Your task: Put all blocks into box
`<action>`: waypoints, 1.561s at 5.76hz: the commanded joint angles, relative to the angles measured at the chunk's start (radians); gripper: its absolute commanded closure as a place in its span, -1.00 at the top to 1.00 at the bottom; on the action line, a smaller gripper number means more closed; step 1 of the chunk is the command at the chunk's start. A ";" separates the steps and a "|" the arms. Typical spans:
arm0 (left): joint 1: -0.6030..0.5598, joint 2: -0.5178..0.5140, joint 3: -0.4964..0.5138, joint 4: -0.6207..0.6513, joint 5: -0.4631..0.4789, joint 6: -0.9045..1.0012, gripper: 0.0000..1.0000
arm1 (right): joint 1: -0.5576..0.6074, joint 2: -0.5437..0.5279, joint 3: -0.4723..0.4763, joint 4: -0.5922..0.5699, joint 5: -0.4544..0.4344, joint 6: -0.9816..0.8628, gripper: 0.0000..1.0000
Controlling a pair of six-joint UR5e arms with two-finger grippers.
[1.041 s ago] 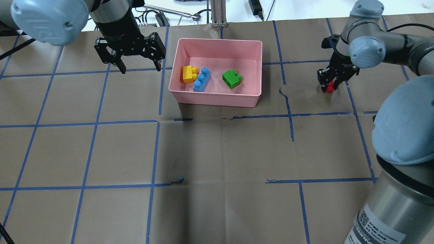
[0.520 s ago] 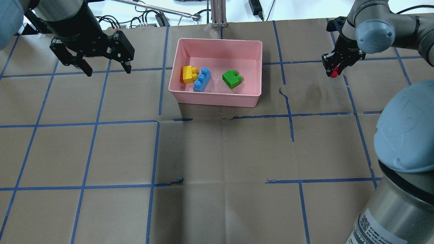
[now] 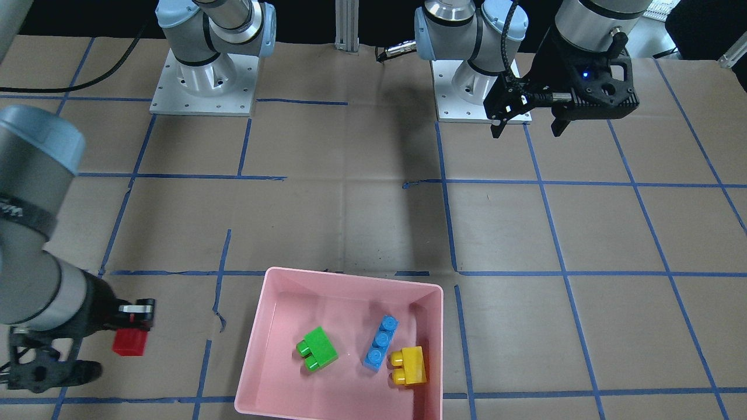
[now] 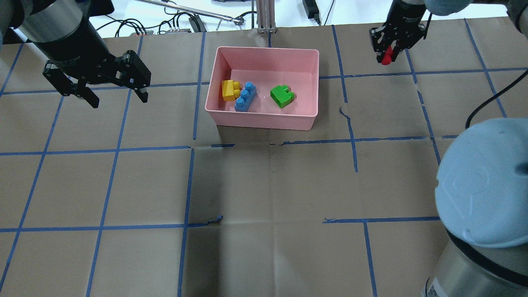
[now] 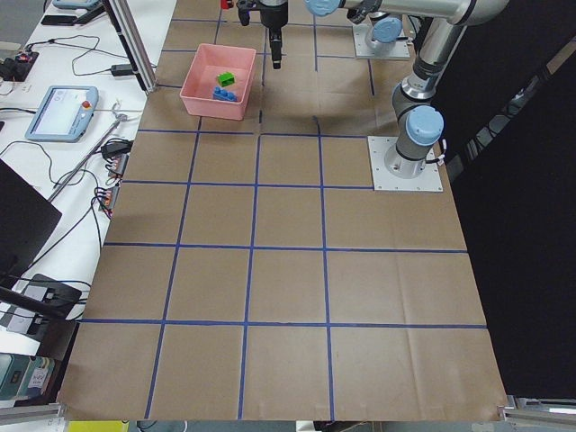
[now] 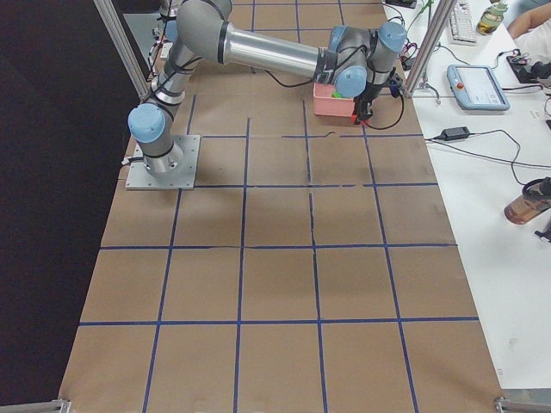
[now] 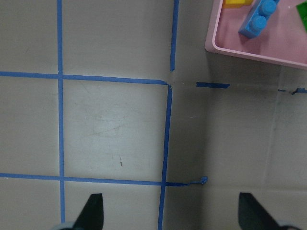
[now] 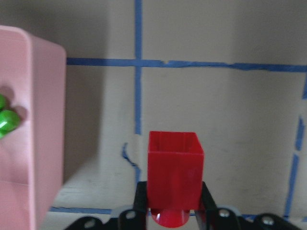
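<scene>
The pink box holds the yellow brick, the blue brick and the green brick. My right gripper is shut on the red brick, held in the air to the right of the box and apart from it. The red brick shows between its fingers in the right wrist view, with the box wall at the left. My left gripper is open and empty, up in the air left of the box. In the front view the box, red brick and left gripper show.
Brown paper with blue tape lines covers the table. Cables and a metal post lie beyond the far edge behind the box. My right arm's elbow fills the near right of the overhead view.
My right gripper has lifted the red brick off the table and carried it up and toward the far edge. My left gripper has moved left, away from the box, still open.
</scene>
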 commanded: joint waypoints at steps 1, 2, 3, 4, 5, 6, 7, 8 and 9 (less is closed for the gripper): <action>-0.003 -0.011 0.006 -0.006 0.040 0.031 0.99 | 0.175 0.028 -0.026 -0.004 0.062 0.302 -0.81; -0.018 0.000 0.000 -0.009 0.040 0.027 0.99 | 0.256 0.084 -0.023 -0.081 0.066 0.432 -0.80; -0.029 -0.009 -0.003 -0.006 0.037 0.019 0.99 | 0.292 0.147 -0.022 -0.126 0.066 0.482 -0.80; -0.029 -0.012 -0.003 0.000 0.034 0.016 0.99 | 0.292 0.169 -0.020 -0.145 0.064 0.487 -0.72; -0.029 -0.005 -0.006 -0.001 0.034 0.019 0.99 | 0.292 0.171 -0.020 -0.172 0.063 0.487 0.69; -0.030 0.006 -0.014 0.002 0.038 0.014 0.99 | 0.286 0.157 -0.022 -0.218 0.055 0.487 0.99; -0.030 0.008 -0.015 0.003 0.038 0.014 0.99 | 0.265 0.130 -0.023 -0.176 0.052 0.477 0.99; -0.030 0.009 -0.015 0.003 0.040 0.014 0.99 | 0.251 0.085 -0.017 -0.120 0.052 0.472 0.99; -0.030 0.008 -0.017 0.003 0.040 0.014 0.99 | 0.248 0.074 -0.014 -0.102 0.050 0.449 0.99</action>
